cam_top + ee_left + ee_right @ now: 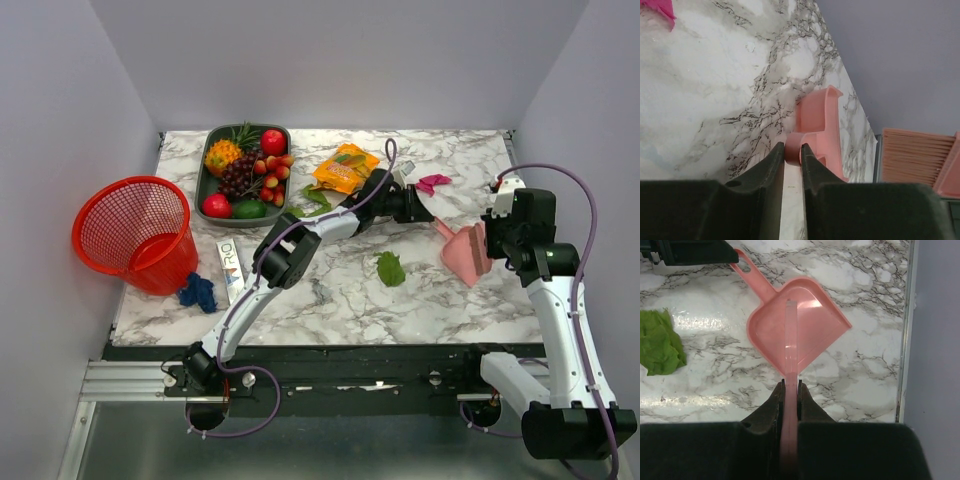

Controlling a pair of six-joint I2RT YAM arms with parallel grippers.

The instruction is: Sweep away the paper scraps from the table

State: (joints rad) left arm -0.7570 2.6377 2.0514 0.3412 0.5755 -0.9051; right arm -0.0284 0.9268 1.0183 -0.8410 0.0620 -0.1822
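The pink dustpan lies at the right of the marble table. My left gripper is shut on the end of its handle; in the left wrist view the gripper pinches the rounded tip. My right gripper is shut on a thin pink brush held edge-on over the pan; the right wrist view shows the gripper. Its bristles show in the left wrist view. Paper scraps lie loose: green, magenta, blue, green.
A red mesh basket stands on the table at its left edge. A dark fruit tray sits at the back left, an orange snack bag beside it. A white box lies near the blue scrap. The table's right edge is close to the pan.
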